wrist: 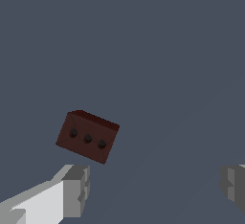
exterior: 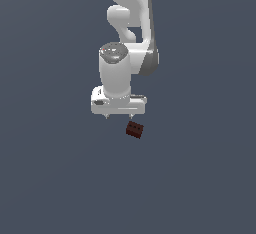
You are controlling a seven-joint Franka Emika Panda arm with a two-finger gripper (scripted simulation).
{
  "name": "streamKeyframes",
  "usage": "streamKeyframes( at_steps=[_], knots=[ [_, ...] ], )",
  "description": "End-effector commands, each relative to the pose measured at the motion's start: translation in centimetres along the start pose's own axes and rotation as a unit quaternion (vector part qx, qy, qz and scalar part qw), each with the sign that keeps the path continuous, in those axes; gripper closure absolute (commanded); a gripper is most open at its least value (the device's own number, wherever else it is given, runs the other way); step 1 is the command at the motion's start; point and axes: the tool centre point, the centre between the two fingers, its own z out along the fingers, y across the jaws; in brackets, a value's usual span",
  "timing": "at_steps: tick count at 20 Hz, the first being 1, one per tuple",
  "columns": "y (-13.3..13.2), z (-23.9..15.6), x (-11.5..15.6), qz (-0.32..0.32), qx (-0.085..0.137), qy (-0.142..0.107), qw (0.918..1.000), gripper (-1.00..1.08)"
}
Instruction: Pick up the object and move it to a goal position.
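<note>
One block (exterior: 134, 129) only, on plain grey floor w/ open room on every side, no edges in sight. Fingers (exterior: 119, 116) spread wide, holding nothing. Block sits just beside them, toward exterior view's right, not between them, not touching. Block: small, dark red-brown, rectangular, turned askew to the fingers; wrist view shows 3 dark bumps in a row on one face (wrist: 88, 137).
</note>
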Motion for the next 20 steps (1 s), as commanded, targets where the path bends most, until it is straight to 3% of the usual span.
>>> streamKeyframes(
  at_steps=[1,11,15,20],
  knots=[
    [-0.1,0.2,0.0,-0.014,-0.001,0.0,0.9999,-0.92],
    [-1.3,1.8,0.0,-0.123,-0.004,-0.001,0.9924,-0.92],
    [-1.9,2.7,-0.1,-0.185,-0.005,-0.002,0.9827,-0.92],
    [-2.9,3.8,-0.1,-0.263,-0.005,-0.002,0.9647,-0.92]
  ],
)
